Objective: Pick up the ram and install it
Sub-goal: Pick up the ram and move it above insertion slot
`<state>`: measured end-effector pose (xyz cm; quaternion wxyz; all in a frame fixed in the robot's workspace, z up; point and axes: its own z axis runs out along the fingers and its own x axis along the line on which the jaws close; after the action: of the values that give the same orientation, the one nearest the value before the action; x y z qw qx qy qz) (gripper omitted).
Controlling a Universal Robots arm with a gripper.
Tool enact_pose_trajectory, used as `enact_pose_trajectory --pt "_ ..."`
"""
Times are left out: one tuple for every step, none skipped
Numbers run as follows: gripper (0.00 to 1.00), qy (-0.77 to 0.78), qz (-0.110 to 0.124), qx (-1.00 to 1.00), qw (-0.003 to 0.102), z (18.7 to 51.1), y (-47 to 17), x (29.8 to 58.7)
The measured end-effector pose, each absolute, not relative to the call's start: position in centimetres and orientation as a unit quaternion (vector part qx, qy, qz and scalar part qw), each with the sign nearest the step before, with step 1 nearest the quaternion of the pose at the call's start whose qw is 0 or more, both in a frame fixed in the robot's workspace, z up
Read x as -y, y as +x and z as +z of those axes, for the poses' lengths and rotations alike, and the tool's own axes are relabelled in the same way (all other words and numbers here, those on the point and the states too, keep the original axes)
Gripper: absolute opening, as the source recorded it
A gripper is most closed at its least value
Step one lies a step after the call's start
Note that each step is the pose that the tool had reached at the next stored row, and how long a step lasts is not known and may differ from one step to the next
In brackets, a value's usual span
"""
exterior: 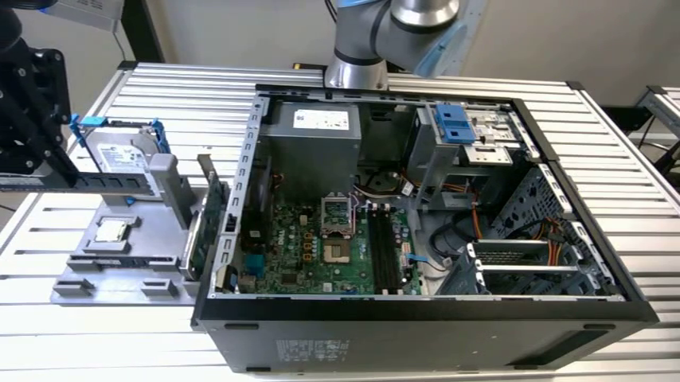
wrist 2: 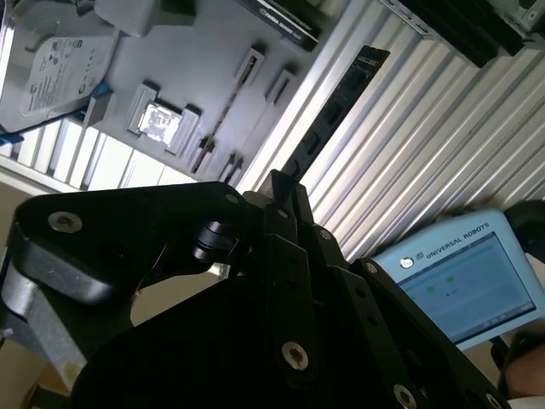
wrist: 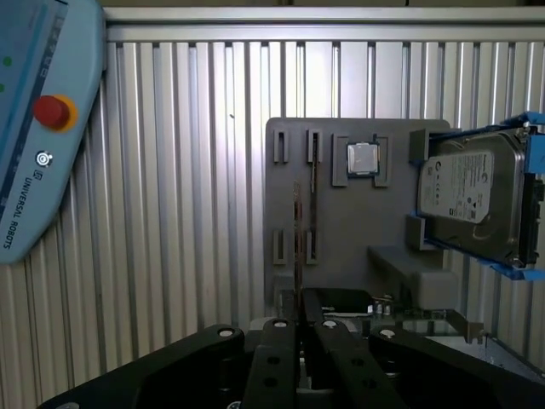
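Ram (wrist 2: 336,111) pinched near its middle by the end effector (wrist 2: 281,183); we see grey part tray (wrist: 341,221) and hard drive (wrist: 473,196) beyond it.

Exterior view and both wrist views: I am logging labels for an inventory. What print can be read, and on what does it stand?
Light blue teach pendant: a maker's name in capitals, left unquoted.
Silver hard drive in a blue frame: white label, too small.
Grey power supply box: white sticker, too small.
Black computer case: wall sticker, blurred.
Thin dark ram stick in the jaws: no legible print.
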<state>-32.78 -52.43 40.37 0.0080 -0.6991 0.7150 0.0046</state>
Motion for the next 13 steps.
enact_pose_trajectory --pt "0.0 -0.699 0.005 -0.715 0.008 40.4 -32.6 52.4" --pt "0.0 -0.699 0.005 -0.715 0.008 40.4 -32.4 52.4" --pt "0.0 -0.699 0.005 -0.715 0.008 40.4 -31.8 52.4" --pt "0.0 -0.699 0.005 -0.715 0.008 40.4 -31.7 52.4" --pt "0.0 -0.699 0.005 -0.715 0.008 40.4 -31.4 52.4" --pt "0.0 -0.699 0.005 -0.715 0.008 40.4 -31.2 52.4" --pt "0.0 -0.699 0.005 -0.715 0.008 40.4 -31.0 52.4" --pt "0.0 -0.699 0.005 -0.715 0.008 40.4 -30.8 52.4" --pt "0.0 -0.699 0.005 -0.715 0.008 40.4 -30.6 52.4" --pt "0.0 -0.699 0.005 -0.715 0.008 40.4 -30.4 52.4" --pt "0.0 -0.699 0.005 -0.715 0.008 40.4 -30.2 52.4" --pt "0.0 -0.699 0.005 -0.715 0.008 40.4 -29.9 52.4" --pt "0.0 -0.699 0.005 -0.715 0.008 40.4 -29.7 52.4"
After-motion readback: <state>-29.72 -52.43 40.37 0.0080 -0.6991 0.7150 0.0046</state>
